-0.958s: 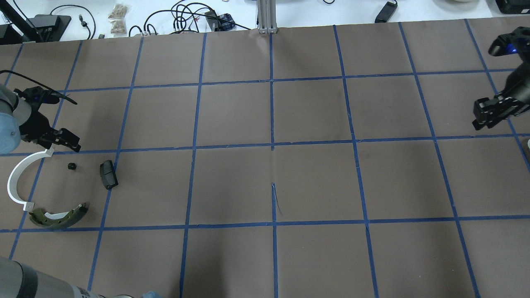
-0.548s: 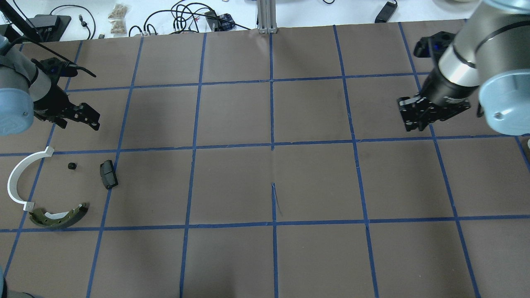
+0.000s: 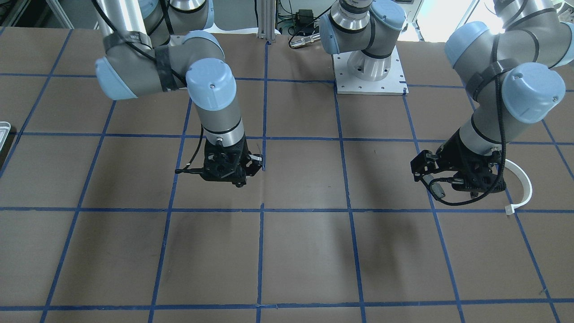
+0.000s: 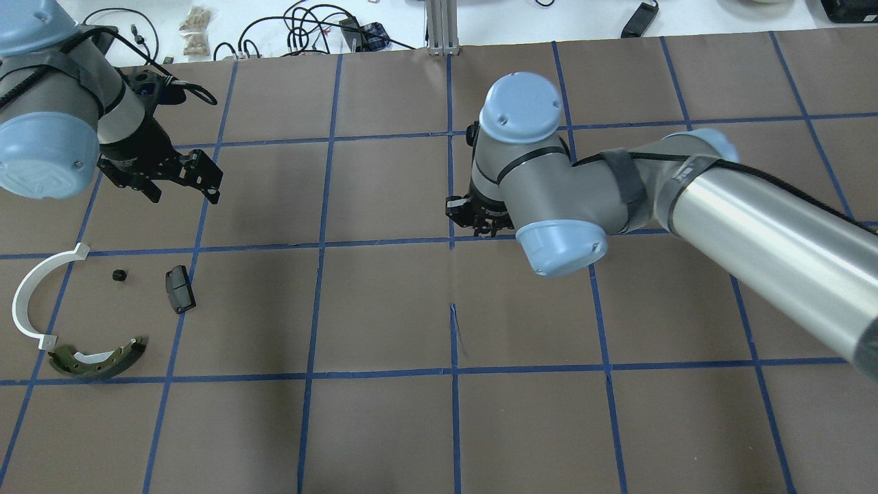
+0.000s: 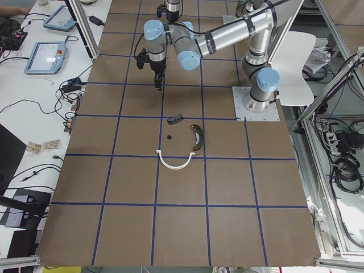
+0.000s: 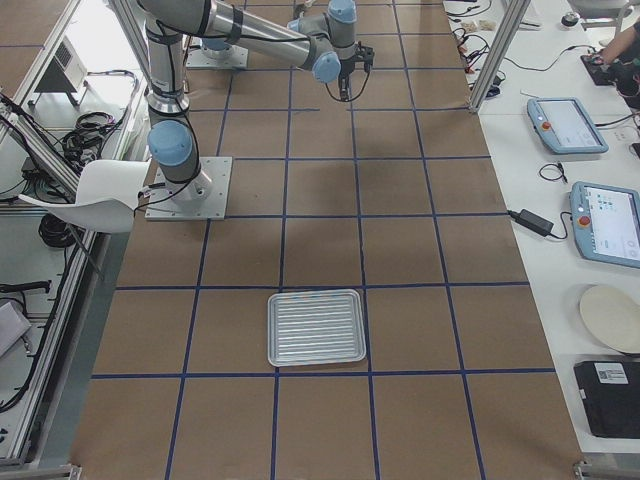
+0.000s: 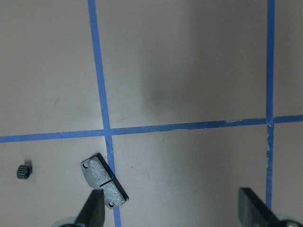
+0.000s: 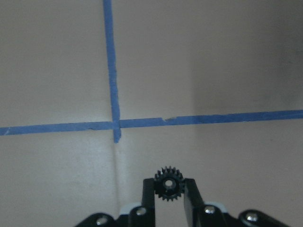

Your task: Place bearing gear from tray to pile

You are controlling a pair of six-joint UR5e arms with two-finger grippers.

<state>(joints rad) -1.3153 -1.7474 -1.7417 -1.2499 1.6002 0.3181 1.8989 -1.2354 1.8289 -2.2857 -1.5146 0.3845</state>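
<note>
My right gripper (image 8: 169, 189) is shut on a small black toothed bearing gear (image 8: 169, 182) and holds it above the mat near the table's middle (image 4: 475, 221). The pile lies at the left of the overhead view: a white half-ring (image 4: 26, 296), an olive brake shoe (image 4: 96, 361), a black oblong block (image 4: 180, 289) and a tiny black part (image 4: 119, 275). My left gripper (image 4: 184, 182) is open and empty, above and beyond the pile. Its wrist view shows the block (image 7: 104, 186) by one fingertip (image 7: 93, 211). The silvery tray (image 6: 317, 294) holds nothing in the exterior right view.
The brown mat carries a blue tape grid (image 4: 451, 240). Cables and small bags (image 4: 195, 31) lie past the mat's far edge. The right arm's long link (image 4: 754, 226) spans the right half of the overhead view. The tray's corner shows at the front view's left edge (image 3: 3, 130).
The right arm has swept from the table's right edge leftwards to the centre. The left gripper has moved away from the pile, toward the far side and slightly right.
</note>
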